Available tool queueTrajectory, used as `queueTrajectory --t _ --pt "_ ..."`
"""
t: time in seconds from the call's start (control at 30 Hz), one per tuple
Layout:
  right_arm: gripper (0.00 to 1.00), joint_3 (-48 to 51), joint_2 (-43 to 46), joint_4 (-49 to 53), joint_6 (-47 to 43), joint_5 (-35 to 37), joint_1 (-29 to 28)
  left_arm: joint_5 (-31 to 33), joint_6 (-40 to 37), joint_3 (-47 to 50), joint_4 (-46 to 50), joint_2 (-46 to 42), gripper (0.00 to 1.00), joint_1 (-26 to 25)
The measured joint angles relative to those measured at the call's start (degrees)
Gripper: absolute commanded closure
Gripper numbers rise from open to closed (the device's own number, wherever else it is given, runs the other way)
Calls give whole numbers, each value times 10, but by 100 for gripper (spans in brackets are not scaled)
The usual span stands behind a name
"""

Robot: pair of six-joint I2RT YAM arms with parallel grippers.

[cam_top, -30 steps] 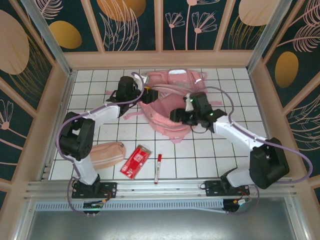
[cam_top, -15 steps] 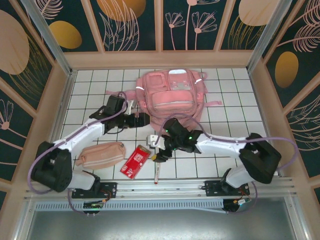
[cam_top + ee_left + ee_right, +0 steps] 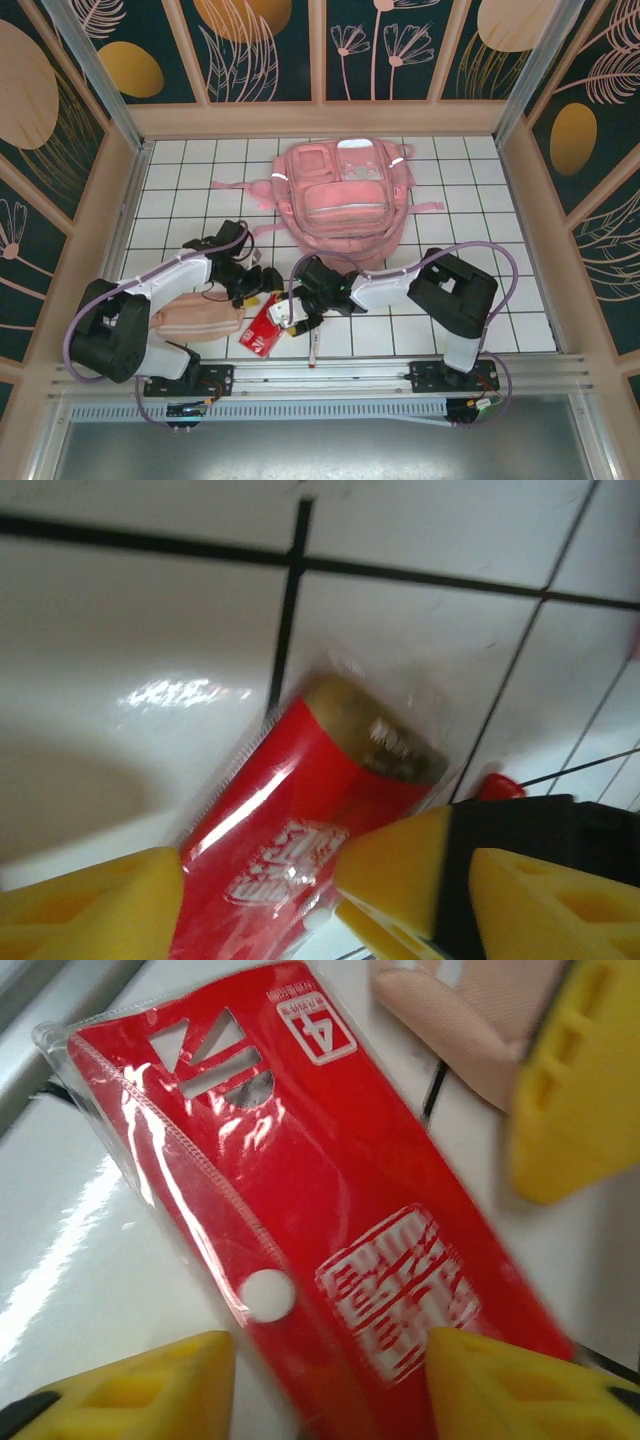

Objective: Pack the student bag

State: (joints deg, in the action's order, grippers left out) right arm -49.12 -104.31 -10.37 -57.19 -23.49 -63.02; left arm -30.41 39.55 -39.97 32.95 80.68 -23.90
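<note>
Presently, the entry stands as follows.

Item: bag (image 3: 345, 195), pink fabric backpack, the largest thing on the table (image 3: 480, 290).
Location: far middle of the table, well apart from both grippers, touched by neither.
Lie: flat, front pockets facing up.
Long axis: runs far to near, with a slight lean.
Heading: the narrower end with the pale panels points to the far wall; the broader rounded end points toward the arms. Which end is the top cannot be told for certain.
Straps (image 3: 225, 186): splayed out left and right on the tiles.
Opening: none shows from above.
Handling, judged: soft and limp, likely light while unfilled, bulky, not fragile. It should sag and fold if lifted by one corner, and may slide on the smooth tiles.
Hold, judged: pinch a strap, a zip pull or a fabric edge; the broad flat panels offer nothing to grip.
Left gripper (image 3: 262, 290): low over the far end of the packet (image 3: 330, 1160), jaws apart, holding nothing.
Right gripper (image 3: 330, 1345): jaws apart astride the packet; whether they pinch it cannot be told.
Other stock: pouch (image 3: 195, 318) beside the packet, marker (image 3: 313, 350) at the near edge, both outside the bag.
</note>
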Motion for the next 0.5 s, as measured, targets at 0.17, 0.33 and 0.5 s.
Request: queueTrajectory --t 0.17,0.33,0.5 --pt "80 4 -10 -35 3 18 -5 -6 -1 -2 -1 9 29 1" --pt "92 14 -10 -71 7 54 -1 -9 -18 -54 16 14 29 38" --pt "99 30 0 -104 20 72 0 -4 -53 -118 41 14 24 89"
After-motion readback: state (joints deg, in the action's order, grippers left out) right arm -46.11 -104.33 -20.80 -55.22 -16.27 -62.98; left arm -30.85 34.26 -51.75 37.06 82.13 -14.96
